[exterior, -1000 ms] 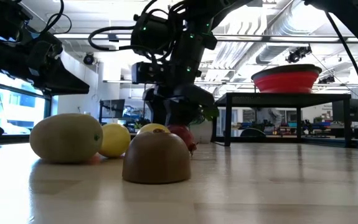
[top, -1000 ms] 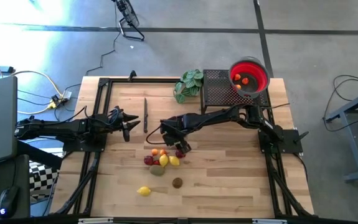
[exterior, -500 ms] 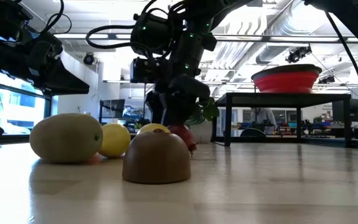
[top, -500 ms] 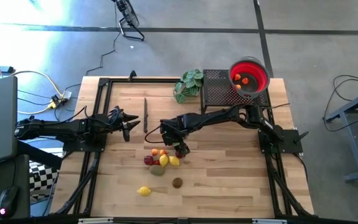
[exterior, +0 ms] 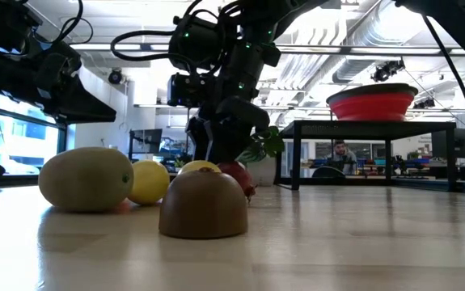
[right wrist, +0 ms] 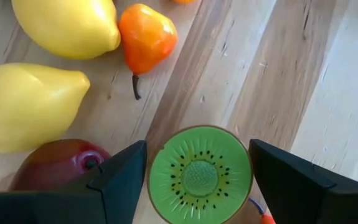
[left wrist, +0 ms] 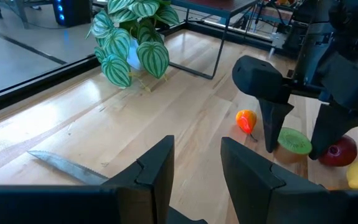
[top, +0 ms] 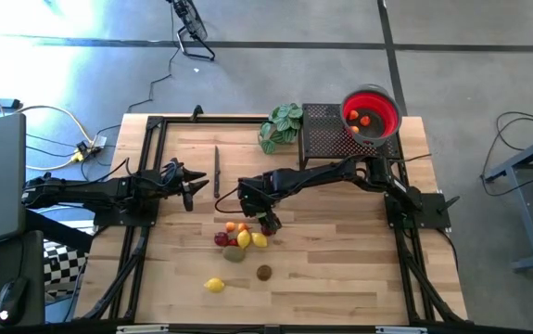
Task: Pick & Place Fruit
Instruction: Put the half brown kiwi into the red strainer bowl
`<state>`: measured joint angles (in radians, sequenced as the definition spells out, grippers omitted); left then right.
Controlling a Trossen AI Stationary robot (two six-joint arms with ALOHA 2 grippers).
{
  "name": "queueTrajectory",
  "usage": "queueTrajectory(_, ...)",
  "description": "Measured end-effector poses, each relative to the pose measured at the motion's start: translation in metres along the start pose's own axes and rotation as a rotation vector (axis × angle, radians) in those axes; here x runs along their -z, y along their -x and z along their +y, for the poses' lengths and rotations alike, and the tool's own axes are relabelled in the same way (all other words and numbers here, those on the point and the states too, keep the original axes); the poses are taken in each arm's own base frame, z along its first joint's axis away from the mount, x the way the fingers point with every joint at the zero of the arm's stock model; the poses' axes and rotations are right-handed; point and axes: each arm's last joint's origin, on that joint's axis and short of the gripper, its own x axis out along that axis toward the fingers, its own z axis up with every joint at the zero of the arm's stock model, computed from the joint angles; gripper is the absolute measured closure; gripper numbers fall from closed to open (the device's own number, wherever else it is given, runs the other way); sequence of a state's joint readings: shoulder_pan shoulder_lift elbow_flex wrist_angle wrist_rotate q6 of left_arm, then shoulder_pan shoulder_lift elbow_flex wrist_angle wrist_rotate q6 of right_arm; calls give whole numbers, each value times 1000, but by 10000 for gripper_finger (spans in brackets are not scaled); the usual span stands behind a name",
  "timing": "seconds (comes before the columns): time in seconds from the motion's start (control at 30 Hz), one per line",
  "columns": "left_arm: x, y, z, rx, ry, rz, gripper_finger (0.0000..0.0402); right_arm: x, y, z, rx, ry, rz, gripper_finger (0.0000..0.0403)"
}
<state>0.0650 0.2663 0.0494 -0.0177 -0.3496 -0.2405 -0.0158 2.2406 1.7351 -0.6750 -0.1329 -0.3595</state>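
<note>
Several toy fruits [top: 238,243] lie in a cluster on the wooden table. Among them a kiwi half [right wrist: 200,171] sits green face up, next to two lemons [right wrist: 29,106], an orange fruit [right wrist: 146,34] and a red one [right wrist: 57,165]. My right gripper [top: 268,223] points steeply down over the cluster and is open, one finger on each side of the kiwi half [left wrist: 294,140]. Whether the fingers touch it I cannot tell. My left gripper [top: 187,190] waits open at the table's left, holding nothing.
A red bowl [top: 371,113] with some fruit inside sits on a black mesh stand [top: 326,130] at the far right. A leafy plant [top: 283,125] stands beside it. A knife [top: 217,172] lies near my left gripper. A lemon [top: 214,285] and a brown fruit [top: 263,272] lie nearer the front.
My right gripper has rolled a little about its own pointing line while staying over the fruit cluster. The fruits have not moved.
</note>
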Motion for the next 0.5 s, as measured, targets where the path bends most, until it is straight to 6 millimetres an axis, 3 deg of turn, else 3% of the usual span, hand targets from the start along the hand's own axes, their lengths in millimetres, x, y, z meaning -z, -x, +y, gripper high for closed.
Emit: queueTrajectory(0.5,0,0,0,0,0,0,274,0,0,0,1,3,-2,171)
